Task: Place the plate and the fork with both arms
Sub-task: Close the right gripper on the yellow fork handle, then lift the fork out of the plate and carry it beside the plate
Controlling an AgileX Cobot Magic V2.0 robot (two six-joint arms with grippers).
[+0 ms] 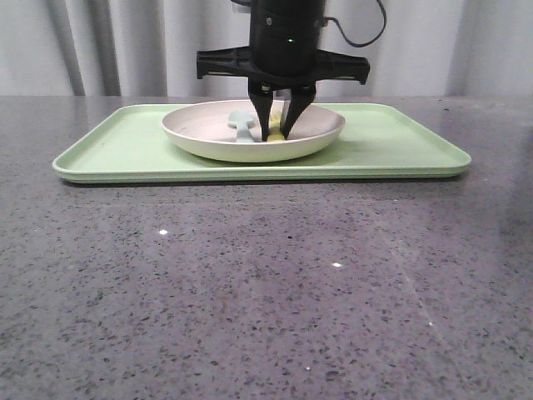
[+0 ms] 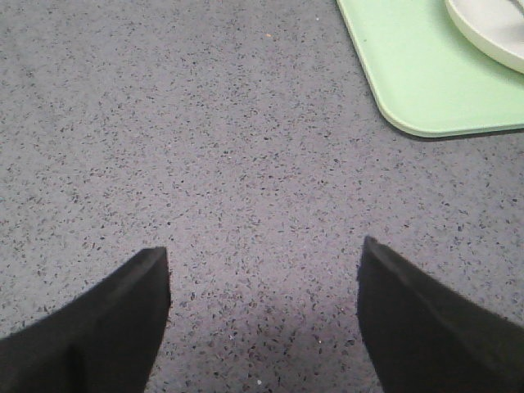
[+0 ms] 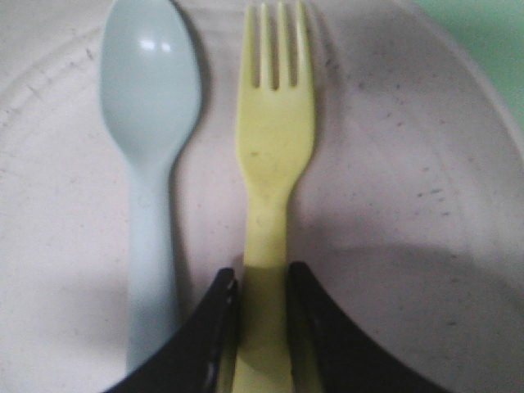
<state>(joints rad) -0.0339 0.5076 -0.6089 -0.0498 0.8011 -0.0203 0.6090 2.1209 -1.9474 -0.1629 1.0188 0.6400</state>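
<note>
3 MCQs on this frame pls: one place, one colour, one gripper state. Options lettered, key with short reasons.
1. Where does the fork lie?
A. on the bare table
B. in the plate, beside the spoon
C. on the tray, outside the plate

2. What colour is the spoon?
A. pale blue
B. yellow
C. red

3. How is the right gripper?
A. wide open above the table
B. shut on the spoon
C. shut on the fork

Key: 1 B, the right wrist view shows both side by side on the plate. 2 A, it is pale blue next to the yellow fork. 3 C, its fingers flank the fork's handle closely.
</note>
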